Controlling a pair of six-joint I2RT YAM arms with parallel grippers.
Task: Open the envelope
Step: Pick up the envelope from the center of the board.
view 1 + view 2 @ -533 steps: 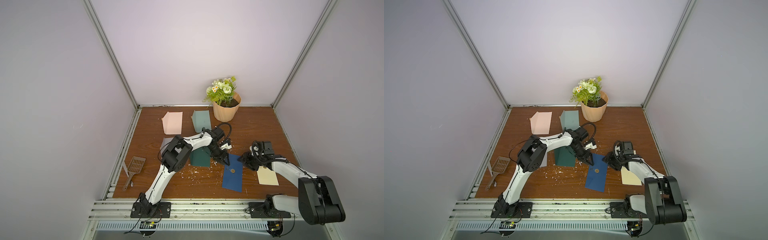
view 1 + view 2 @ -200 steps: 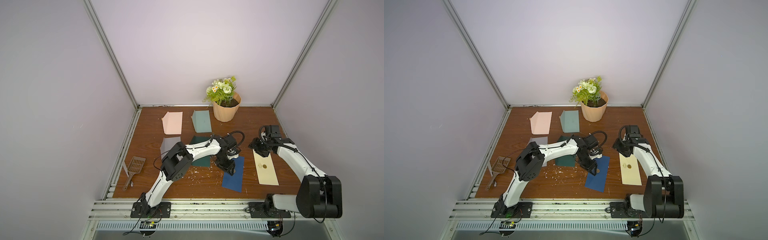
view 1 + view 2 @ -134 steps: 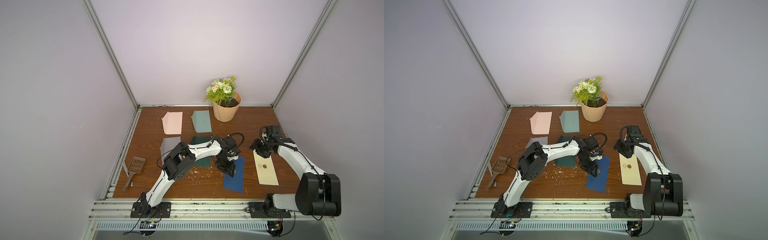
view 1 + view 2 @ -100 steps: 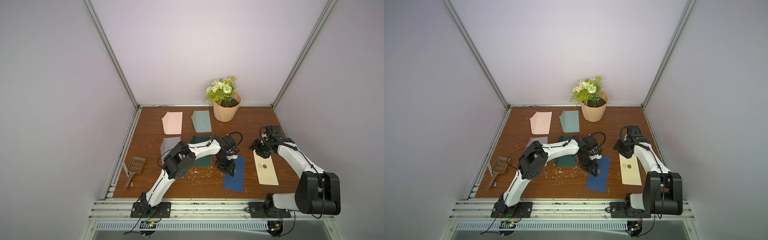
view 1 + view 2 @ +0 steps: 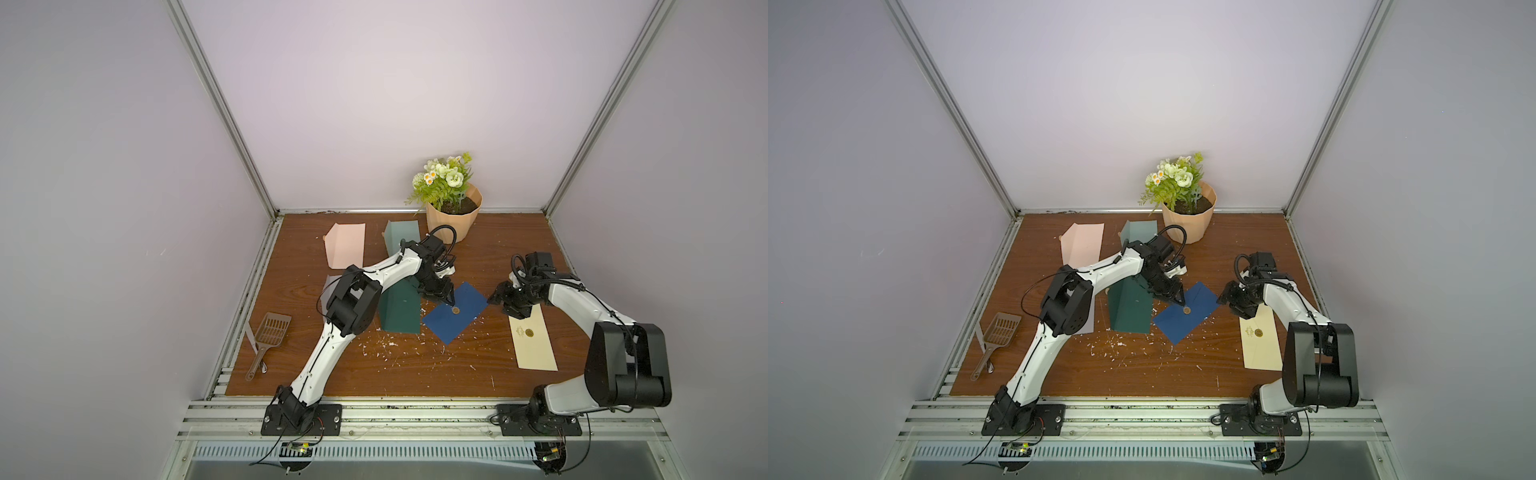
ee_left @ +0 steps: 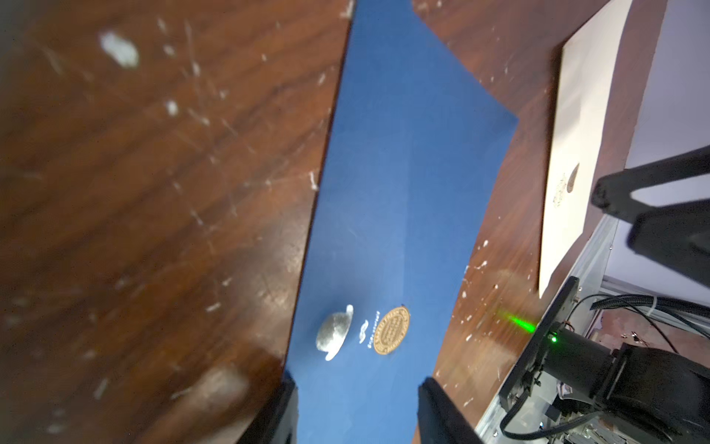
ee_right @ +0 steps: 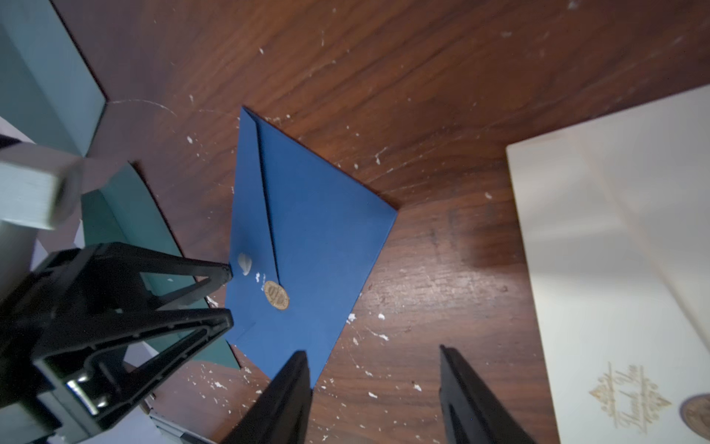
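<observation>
- Envelope (image 5: 446,328), blue: found flat, shut under gold seal (image 6: 391,330).
- Left gripper (image 7: 229,296), seal's 11 o'clock: jaws parted, empty.
- Right gripper (image 7: 372,353), 3 o'clock corner: jaws parted, empty.
- Advised: tip slid under flap edge, corner pinned.

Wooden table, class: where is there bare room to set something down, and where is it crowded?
Free: the scrap-littered front strip between the blue envelope and the front rail; the back right corner beside the flower pot. Crowded: the middle, where the left claw, dark green envelope and blue envelope meet.
</observation>
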